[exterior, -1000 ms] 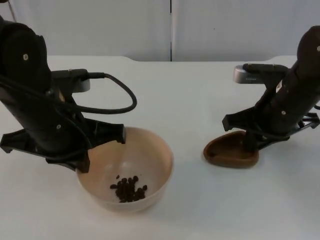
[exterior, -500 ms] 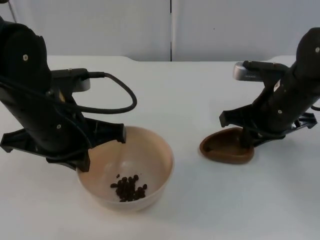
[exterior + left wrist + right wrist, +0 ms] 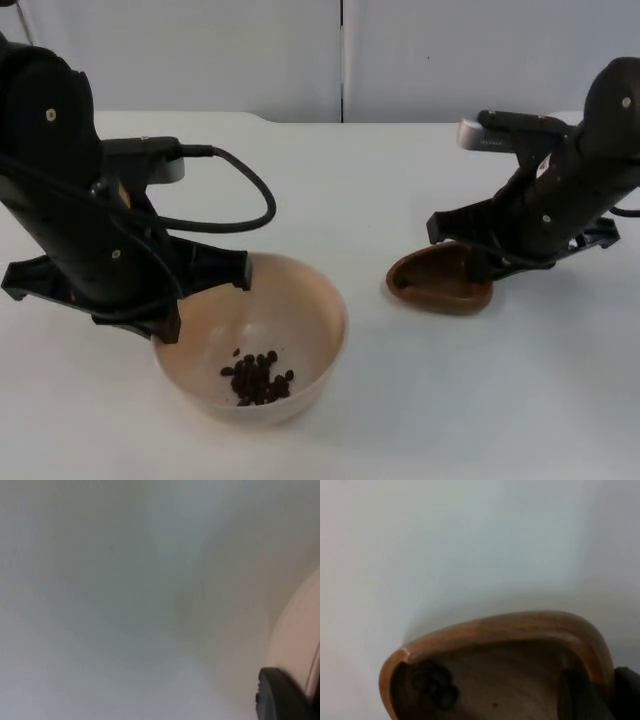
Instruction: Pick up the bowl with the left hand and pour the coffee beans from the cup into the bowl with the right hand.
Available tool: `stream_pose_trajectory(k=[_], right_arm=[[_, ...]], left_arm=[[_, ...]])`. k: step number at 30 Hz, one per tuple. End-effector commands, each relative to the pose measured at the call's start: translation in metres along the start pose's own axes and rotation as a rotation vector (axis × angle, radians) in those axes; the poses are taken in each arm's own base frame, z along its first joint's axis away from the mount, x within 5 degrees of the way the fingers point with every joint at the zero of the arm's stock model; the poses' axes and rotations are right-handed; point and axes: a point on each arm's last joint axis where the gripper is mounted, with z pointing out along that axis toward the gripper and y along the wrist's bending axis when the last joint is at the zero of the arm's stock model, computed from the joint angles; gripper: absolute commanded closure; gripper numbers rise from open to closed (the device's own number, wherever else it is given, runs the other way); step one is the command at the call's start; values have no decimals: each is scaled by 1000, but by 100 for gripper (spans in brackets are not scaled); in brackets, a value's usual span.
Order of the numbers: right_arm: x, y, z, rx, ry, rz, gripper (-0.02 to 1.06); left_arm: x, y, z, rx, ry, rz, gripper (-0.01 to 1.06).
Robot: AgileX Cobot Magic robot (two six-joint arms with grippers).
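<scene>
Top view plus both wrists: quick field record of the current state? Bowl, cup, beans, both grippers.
bowl: beige bowl, upright, held at its rim
beans in bowl: dark coffee beans piled at the bottom
cup: brown wooden cup, tilted, mouth toward the bowl, apart from it
beans in cup: a few dark beans inside
left gripper: left gripper shut on the bowl's rim
right gripper: right gripper shut on the cup's rim
table: white table

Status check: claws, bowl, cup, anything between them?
Left claw on bowl rim, beans inside. Right claw gripping brown cup, few beans left. Nothing between them.
</scene>
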Motion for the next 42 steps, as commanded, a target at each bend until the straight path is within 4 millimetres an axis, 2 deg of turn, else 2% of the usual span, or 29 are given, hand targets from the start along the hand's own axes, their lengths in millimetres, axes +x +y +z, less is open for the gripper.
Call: stream_pose_trajectory(k=[1, 6, 8, 9, 10, 14, 15, 17, 18, 20, 21, 25, 26, 28, 33, 34, 36, 37, 38, 42], right_arm=[[0, 2, 0, -3, -9, -6, 104], [0, 2, 0, -3, -3, -6, 104], [1, 2, 0, -3, -1, -6, 104], [1, 2, 0, -3, -1, -6, 104], [1, 2, 0, -3, -1, -6, 104], [1, 2, 0, -3, -1, -6, 104], [1, 2, 0, -3, -1, -6, 104], [0, 2, 0, -3, -2, -6, 104], [0, 2, 0, -3, -2, -6, 104], [0, 2, 0, -3, -2, -6, 98], [0, 2, 0, -3, -2, -6, 98], [0, 2, 0, -4, -10, -4, 73], [0, 2, 0, -4, -10, -4, 73], [-2, 3, 0, -6, -25, -2, 56], [-3, 4, -5, -10, -30, 9, 32], [-3, 4, -5, -10, -30, 9, 32], [-8, 6, -17, -13, -42, -13, 29], [-12, 8, -29, -21, -57, -38, 30], [-12, 8, -29, -21, -57, -38, 30], [-28, 16, -83, -50, -143, -101, 30]], left_arm=[[0, 2, 1, -3, -2, 14, 105], [0, 1, 1, -1, -6, 14, 105], [0, 1, 1, -1, -6, 14, 101], [0, 1, 1, -1, -7, 14, 95], [0, 1, 1, -1, -7, 14, 95], [-1, 1, 1, 2, -15, 14, 61], [-1, 1, 1, 2, -15, 14, 61], [-2, 1, 1, 8, -27, 12, 44], [-3, 0, 1, 9, -30, 12, 39], [-3, 0, -1, 12, -35, 12, 32], [-3, 0, -1, 12, -35, 12, 32], [-6, -1, -12, 27, -70, 11, 30], [-6, -1, -12, 27, -70, 11, 30], [-7, -2, -24, 36, -93, 11, 30], [-9, -3, -76, 77, -218, 64, 30], [-9, -3, -76, 77, -218, 64, 30], [-8, -2, -105, 102, -295, 95, 30], [-6, -1, -125, 118, -361, 113, 30], [-6, -1, -125, 118, -361, 113, 30], [8, 6, -186, 168, -554, 131, 30]])
